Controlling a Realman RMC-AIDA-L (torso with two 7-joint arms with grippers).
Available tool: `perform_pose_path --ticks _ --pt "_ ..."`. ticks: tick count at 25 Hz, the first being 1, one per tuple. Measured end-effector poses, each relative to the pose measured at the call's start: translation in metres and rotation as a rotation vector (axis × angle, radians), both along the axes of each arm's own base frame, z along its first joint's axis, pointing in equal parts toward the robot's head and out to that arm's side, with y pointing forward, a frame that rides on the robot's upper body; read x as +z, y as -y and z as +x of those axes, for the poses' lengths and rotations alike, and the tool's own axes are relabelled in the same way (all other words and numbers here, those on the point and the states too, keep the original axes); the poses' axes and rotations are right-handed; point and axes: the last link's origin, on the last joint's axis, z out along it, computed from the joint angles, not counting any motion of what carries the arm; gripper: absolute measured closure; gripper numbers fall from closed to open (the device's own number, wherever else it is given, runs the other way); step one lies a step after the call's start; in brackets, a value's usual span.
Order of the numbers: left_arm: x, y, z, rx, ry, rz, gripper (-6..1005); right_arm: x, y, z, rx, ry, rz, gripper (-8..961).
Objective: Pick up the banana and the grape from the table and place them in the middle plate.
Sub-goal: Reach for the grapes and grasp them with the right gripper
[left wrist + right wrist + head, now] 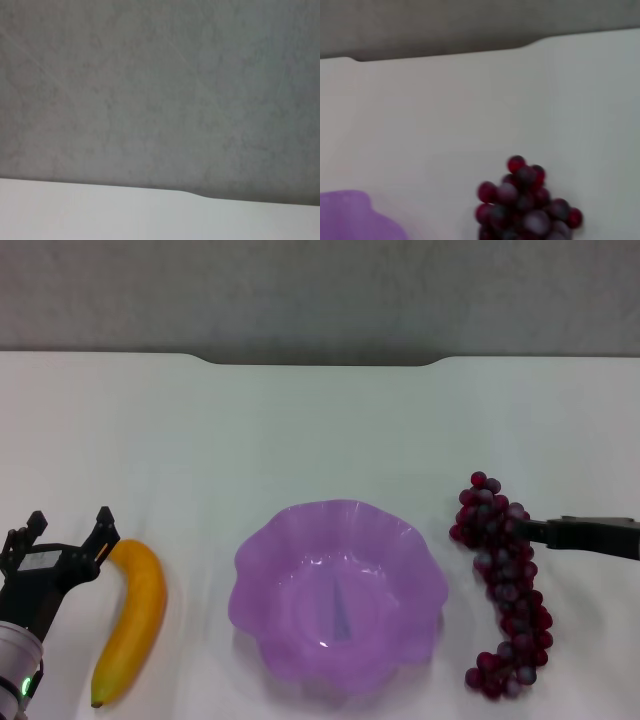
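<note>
The banana [133, 618] lies on the white table [300, 430] at the near left, dark tip toward me. My left gripper [70, 530] is open, just left of the banana's far end, one fingertip [105, 523] close beside it. The purple scalloped middle plate [262, 570] stands in the middle and holds nothing. The grape bunch [503, 585] lies to its right. My right gripper [532, 531] reaches in from the right, level with the bunch's far part and against it. The right wrist view shows the grape bunch's far end [525, 205] and the plate rim [350, 215].
The table's notched far edge [320, 361] meets a grey wall [320, 290]. The left wrist view shows only the wall [160, 90] and a strip of table [100, 215]. Bare tabletop lies beyond the plate.
</note>
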Motion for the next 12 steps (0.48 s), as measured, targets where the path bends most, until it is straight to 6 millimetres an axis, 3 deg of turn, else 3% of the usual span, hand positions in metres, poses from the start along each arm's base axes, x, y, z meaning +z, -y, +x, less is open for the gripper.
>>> perform_pose_path --ticks 5,12 --pt "0.000 0.000 0.000 0.000 0.001 0.001 108 -0.001 0.000 0.016 -0.029 0.015 0.014 228" --pt "0.000 0.000 0.001 -0.003 0.002 0.001 108 -0.010 -0.005 0.013 0.000 0.035 0.008 229"
